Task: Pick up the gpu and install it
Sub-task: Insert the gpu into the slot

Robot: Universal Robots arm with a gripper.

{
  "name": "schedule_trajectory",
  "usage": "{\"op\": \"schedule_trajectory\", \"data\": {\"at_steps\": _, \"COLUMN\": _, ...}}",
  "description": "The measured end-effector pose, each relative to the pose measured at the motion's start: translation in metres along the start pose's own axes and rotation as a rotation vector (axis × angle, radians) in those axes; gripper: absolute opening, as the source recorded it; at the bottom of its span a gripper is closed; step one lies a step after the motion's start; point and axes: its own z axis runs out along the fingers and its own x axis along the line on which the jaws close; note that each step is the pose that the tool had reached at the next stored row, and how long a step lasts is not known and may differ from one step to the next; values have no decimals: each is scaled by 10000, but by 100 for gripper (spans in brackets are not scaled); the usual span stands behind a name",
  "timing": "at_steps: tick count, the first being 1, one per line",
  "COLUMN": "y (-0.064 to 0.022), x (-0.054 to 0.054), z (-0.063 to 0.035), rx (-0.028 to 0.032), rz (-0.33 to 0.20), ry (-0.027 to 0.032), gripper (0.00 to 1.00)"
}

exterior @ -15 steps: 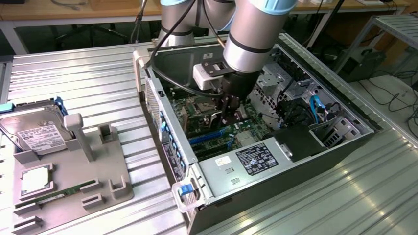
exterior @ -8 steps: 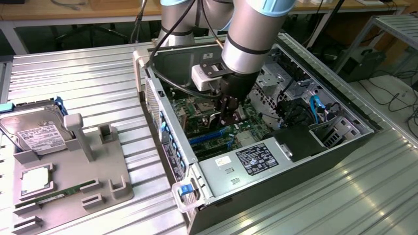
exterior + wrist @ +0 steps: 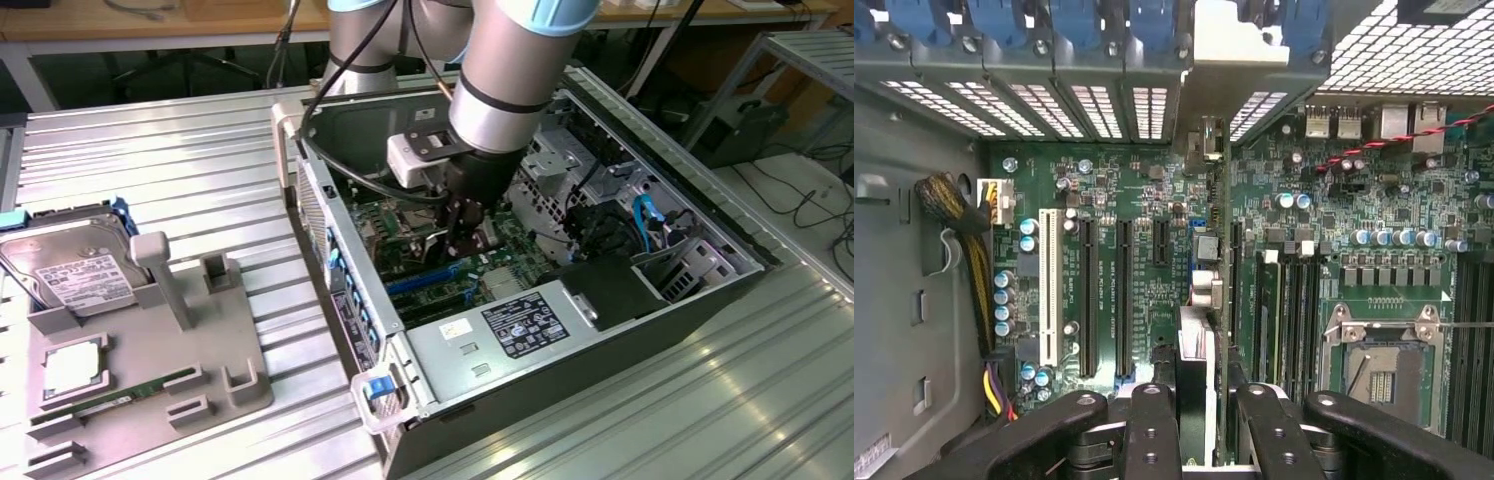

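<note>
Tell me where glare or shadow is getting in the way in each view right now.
Exterior view: bright reflections streak the ribbed metal table, while the open computer case is shadowed inside around the gripper. Wrist view: the motherboard is evenly lit and sharp; the gpu, edge-on between the black fingers, is dark and blurred close to the lens.
</note>
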Motion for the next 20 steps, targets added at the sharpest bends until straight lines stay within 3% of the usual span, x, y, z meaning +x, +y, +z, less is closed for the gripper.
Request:
{"op": "schedule_trajectory", "data": {"at_steps": 12, "y": 2, "x": 40, "z": 22, "rx": -30, "rz": 0, "ry": 1, "gripper": 28}}
{"op": "schedule_trajectory", "data": {"at_steps": 16, "y": 3, "x": 39, "z": 23, "rx": -161, "rz": 6, "ry": -2, "gripper": 28}}
{"op": "schedule_trajectory", "data": {"at_steps": 20, "y": 1, "x": 37, "z": 50, "rx": -167, "rz": 6, "ry": -4, "gripper": 28}}
